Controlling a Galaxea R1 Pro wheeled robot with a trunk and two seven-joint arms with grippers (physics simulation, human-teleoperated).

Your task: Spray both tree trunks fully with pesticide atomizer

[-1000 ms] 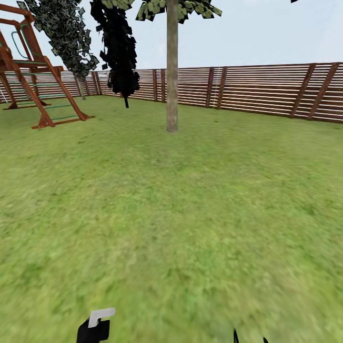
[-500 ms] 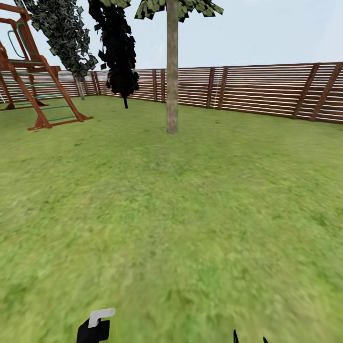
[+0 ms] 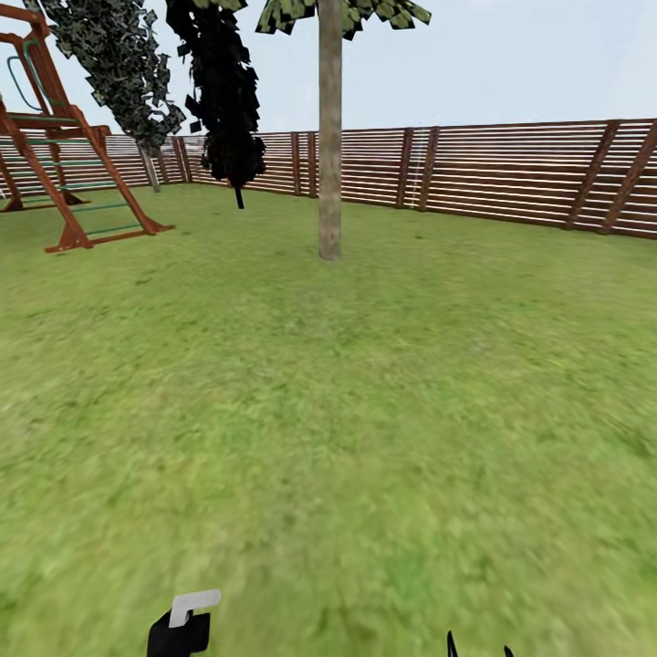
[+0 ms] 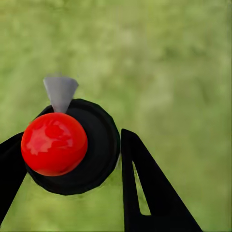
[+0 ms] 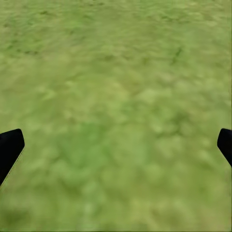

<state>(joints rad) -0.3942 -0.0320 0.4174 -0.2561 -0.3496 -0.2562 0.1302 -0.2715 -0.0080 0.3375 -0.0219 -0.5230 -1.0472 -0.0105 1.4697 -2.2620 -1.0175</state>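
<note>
The pesticide atomizer is a black round body with a red ball on top and a grey nozzle. My left gripper is shut on it, a black finger on either side. In the head view the atomizer shows at the bottom edge, left of centre. A tree with a pale, bare tree trunk stands ahead on the garden lawn, several metres off. My right gripper is open over bare grass, and its fingertips peek in at the bottom of the head view.
A reddish-brown slat fence runs across the back. A wooden play frame with a ladder stands at the far left. A leaning tree with dark ragged foliage and a black-leaved tree stand near the fence.
The whole head view has shifted a little: the play frame has slid left and the trunk's base sits slightly lower. Both grippers hold the same pose.
</note>
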